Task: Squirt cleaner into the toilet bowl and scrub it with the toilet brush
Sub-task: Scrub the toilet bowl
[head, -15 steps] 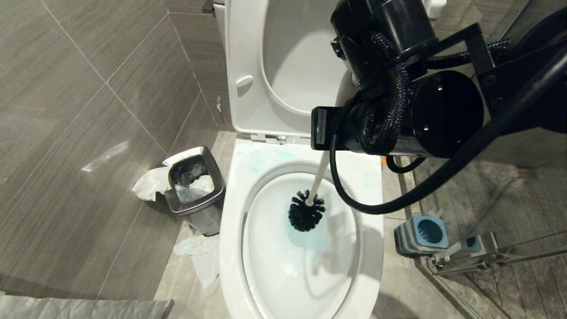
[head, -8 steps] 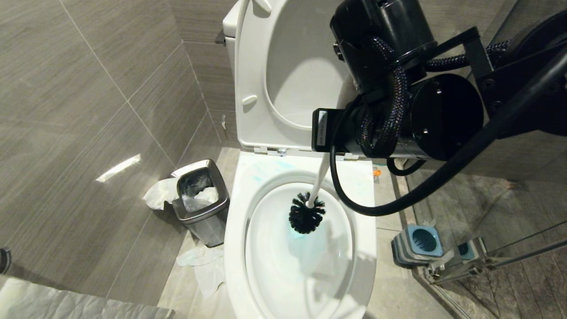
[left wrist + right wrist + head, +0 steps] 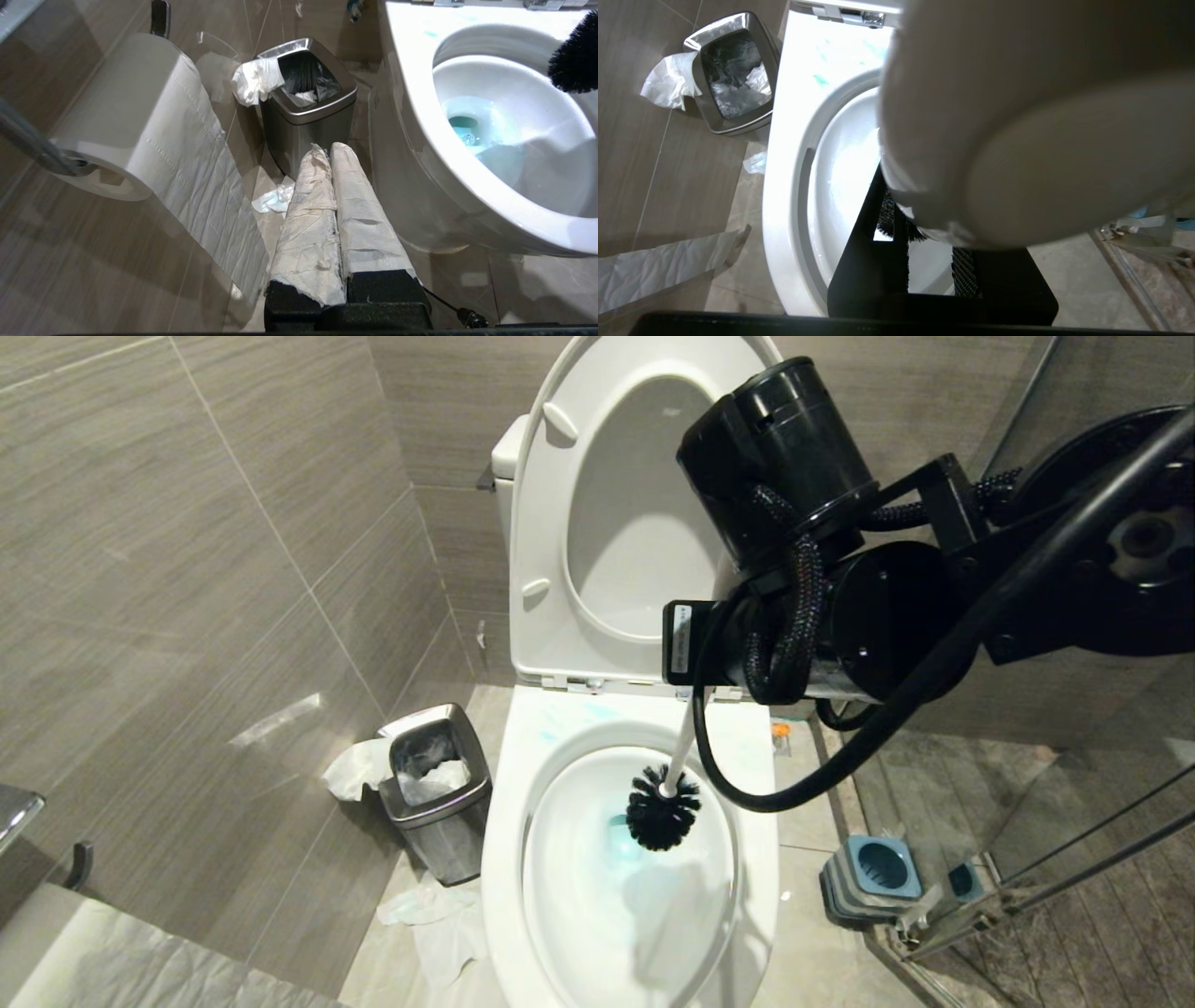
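Your right gripper (image 3: 689,695) hangs above the far rim of the toilet bowl (image 3: 509,859), fingers narrowed on the white handle of the toilet brush (image 3: 663,807). The handle slants down toward the near side, so the black head sits inside the basin, just above the tinted water, which likely keeps drips over the bowl. The cleaner (image 3: 621,826) pools turquoise at the drain, with pale teal streaks on the far rim, so squirting looks done and scrubbing is the step in hand. Your left gripper (image 3: 329,154) is parked low at the bowl's left, paper-wrapped fingers pressed together, pointing at the steel bin (image 3: 306,109). The blue-grey holder (image 3: 873,877) stands on the floor right of the bowl, within reach for return.
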You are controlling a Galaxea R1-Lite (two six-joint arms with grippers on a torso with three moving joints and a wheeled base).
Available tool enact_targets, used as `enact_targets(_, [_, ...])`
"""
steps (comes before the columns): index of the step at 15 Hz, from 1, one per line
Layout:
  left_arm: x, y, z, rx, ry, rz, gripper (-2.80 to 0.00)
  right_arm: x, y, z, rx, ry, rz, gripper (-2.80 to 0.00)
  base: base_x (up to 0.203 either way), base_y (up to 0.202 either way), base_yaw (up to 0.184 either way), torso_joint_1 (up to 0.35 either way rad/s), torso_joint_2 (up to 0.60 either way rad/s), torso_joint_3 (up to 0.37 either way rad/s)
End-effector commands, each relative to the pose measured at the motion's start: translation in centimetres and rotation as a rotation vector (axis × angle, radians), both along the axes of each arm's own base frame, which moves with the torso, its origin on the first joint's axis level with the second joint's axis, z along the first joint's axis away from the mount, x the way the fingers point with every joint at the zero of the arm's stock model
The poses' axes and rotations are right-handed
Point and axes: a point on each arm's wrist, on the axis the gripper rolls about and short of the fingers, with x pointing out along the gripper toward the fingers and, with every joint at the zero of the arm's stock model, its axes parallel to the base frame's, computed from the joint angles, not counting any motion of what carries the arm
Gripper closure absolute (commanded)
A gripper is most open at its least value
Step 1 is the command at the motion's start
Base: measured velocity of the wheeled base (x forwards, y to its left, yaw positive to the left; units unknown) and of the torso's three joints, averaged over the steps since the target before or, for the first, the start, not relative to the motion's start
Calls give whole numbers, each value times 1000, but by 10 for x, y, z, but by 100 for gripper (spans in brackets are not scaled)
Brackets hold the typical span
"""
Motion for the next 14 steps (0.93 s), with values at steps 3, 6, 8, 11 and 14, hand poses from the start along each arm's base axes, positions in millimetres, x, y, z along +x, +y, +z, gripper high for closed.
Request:
enact_targets(3, [0, 0, 0, 0, 2, 0, 0, 12, 5, -12, -21, 14, -20, 0, 0, 0, 0, -1, -2, 207])
enact_targets(6, [0, 0, -1, 1, 2, 0, 0, 19, 6, -16, -23, 18, -33, 0, 0, 0, 0, 3, 2, 176])
enact_targets(8, [0, 0, 0, 1, 2, 0, 0, 26, 8, -20, -25, 25, -39, 0, 0, 0, 0, 3, -2, 58])
enact_targets(11, [0, 0, 0, 1, 2, 0, 0, 45, 14, -36, -24, 51, -33, 0, 0, 0, 0, 1, 1, 9])
enact_targets(14, [0, 0, 0, 1, 0, 0, 0, 73, 19, -59, -36, 55, -9, 0, 0, 0, 0, 0, 0, 0])
